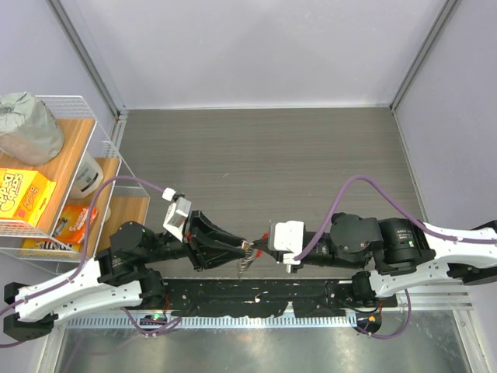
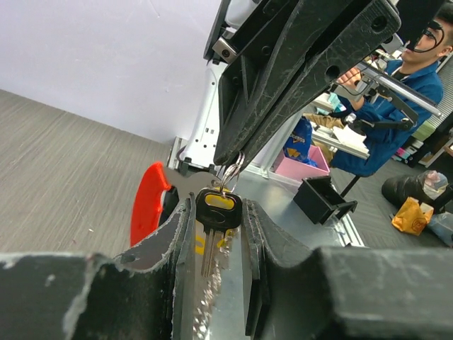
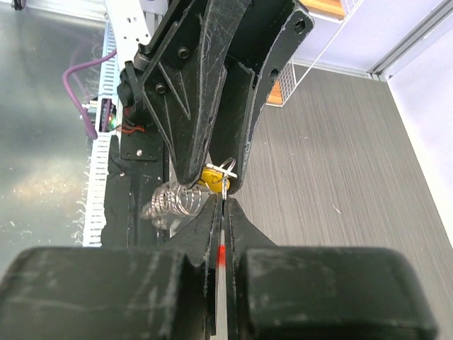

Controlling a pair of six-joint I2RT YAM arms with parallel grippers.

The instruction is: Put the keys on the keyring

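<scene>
Both grippers meet tip to tip above the table's near edge. My left gripper (image 1: 238,249) (image 2: 216,237) is shut on the key (image 2: 216,211), whose dark head with a yellow patch sits between its pads, blade pointing back toward the wrist. The key's yellow head (image 3: 211,177) also shows between the left fingers in the right wrist view. My right gripper (image 1: 262,247) (image 3: 221,202) is shut on the keyring (image 3: 226,171), pinching its thin silvery ring edge-on. The ring (image 2: 231,170) touches the key's head. The red plastic piece (image 2: 147,203) hangs under the right gripper's fingers. A coil of silvery links (image 3: 172,203) dangles below.
A white wire shelf (image 1: 92,128) at the far left holds a grey bag (image 1: 27,128), a yellow box (image 1: 23,198) and an orange packet (image 1: 71,221). The black rail (image 1: 256,299) with the arm bases runs along the near edge, under the grippers. Grey walls enclose the wood-grain table (image 1: 272,155).
</scene>
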